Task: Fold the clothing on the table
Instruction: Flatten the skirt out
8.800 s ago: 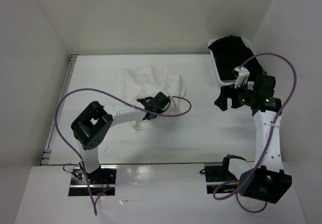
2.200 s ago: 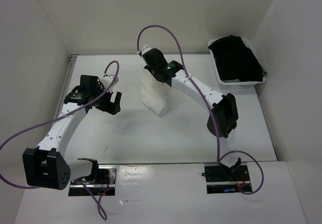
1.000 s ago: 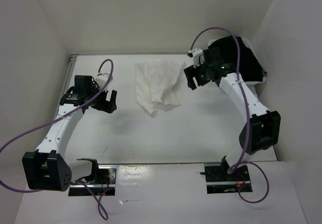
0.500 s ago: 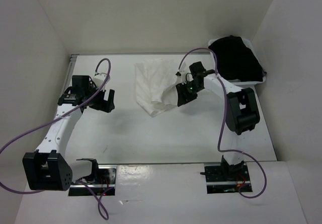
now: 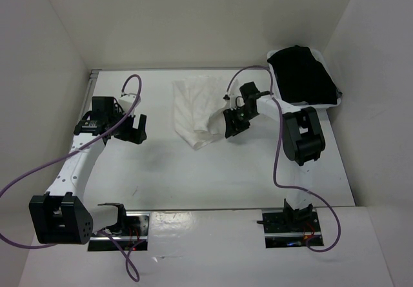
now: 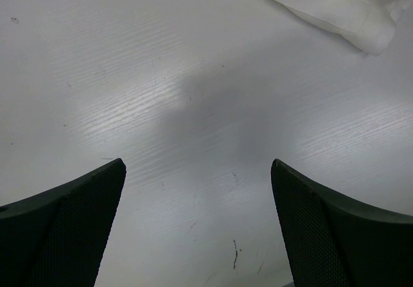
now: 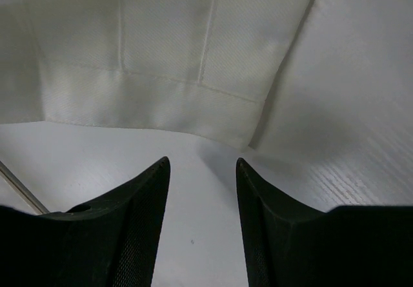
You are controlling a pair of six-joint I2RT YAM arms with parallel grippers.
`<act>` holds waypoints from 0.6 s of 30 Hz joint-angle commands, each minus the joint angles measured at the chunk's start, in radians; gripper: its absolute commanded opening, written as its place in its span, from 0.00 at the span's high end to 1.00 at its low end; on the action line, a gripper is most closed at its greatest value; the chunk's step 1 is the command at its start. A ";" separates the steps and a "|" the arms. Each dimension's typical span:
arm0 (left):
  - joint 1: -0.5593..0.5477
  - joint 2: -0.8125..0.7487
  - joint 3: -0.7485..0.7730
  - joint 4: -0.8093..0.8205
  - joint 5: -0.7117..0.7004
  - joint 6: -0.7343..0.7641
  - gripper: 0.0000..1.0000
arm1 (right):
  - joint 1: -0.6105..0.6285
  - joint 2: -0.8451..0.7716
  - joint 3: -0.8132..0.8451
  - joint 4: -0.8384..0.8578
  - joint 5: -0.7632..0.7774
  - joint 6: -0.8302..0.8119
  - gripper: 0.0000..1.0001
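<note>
Table (image 5: pixel 193 177), skirt edge (image 7: pixel 161 103) near right fingers (image 7: pixel 126 235)

I am counting one skirt (image 5: pixel 197 109), one black garment (image 5: pixel 302 74), one bin (image 5: pixel 308 106), one table (image 5: pixel 193 171), and two pincers of mine: left gripper (image 5: pixel 126 134), right gripper (image 5: pixel 233 127).

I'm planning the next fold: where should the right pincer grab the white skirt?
Its hemmed corner nearest the right pincer, coming low from the skirt's right side: that stitched edge lies flat on the table, just ahead of the open fingers.
</note>
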 commanded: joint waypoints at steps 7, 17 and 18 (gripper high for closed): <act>0.005 -0.023 -0.006 0.019 0.022 0.004 0.01 | -0.054 0.020 0.095 0.042 0.011 0.009 0.49; 0.005 -0.023 -0.006 0.019 0.022 0.004 0.01 | -0.054 0.072 0.095 0.051 -0.008 0.018 0.49; 0.005 -0.023 -0.006 0.019 0.022 0.004 0.01 | -0.054 0.082 0.095 0.051 -0.017 0.018 0.49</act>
